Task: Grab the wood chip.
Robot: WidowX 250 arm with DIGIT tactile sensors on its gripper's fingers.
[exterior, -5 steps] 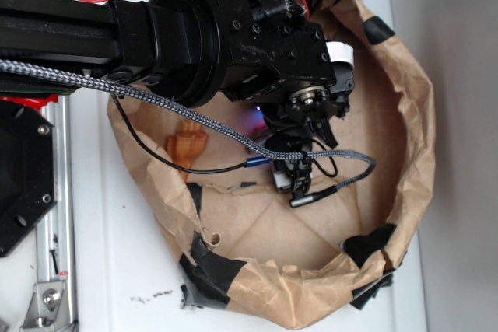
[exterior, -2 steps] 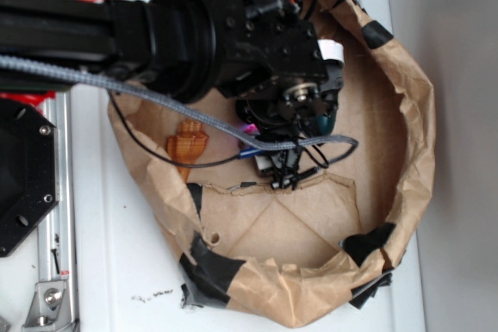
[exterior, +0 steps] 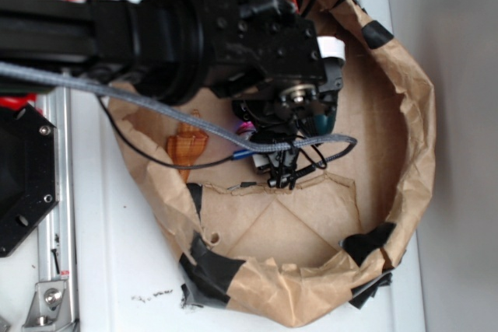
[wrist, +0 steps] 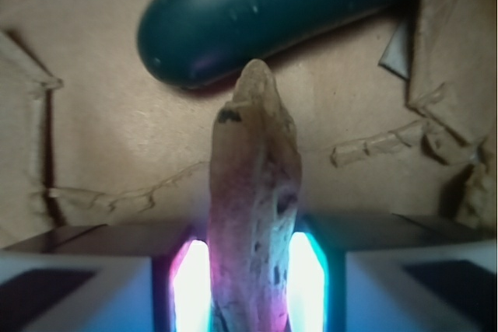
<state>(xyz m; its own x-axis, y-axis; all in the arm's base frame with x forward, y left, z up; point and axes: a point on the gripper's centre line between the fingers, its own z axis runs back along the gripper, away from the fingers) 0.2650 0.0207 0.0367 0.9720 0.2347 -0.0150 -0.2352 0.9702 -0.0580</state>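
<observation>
In the wrist view the wood chip [wrist: 253,192], a rough grey-brown sliver with a pointed tip, stands between the two glowing pads [wrist: 191,285] of my gripper [wrist: 249,270]. The pads press on both its sides, so the gripper is shut on it. The chip's tip points toward the dark green oblong [wrist: 264,13] lying just beyond on the brown paper. In the exterior view my gripper [exterior: 280,170] hangs inside the paper nest under the black arm. The chip itself is hidden there by the fingers and cables.
The crumpled brown paper nest [exterior: 420,114] has raised walls patched with black tape [exterior: 214,266]. An orange-tan spiral shell [exterior: 185,144] lies at its left. A sliver of the green oblong [exterior: 324,120] shows beside the wrist. A braided cable [exterior: 156,110] crosses the arm.
The arm and gripper have shifted left and toward the top of the exterior view, away from the nest's middle, while the shell stays where it was.
</observation>
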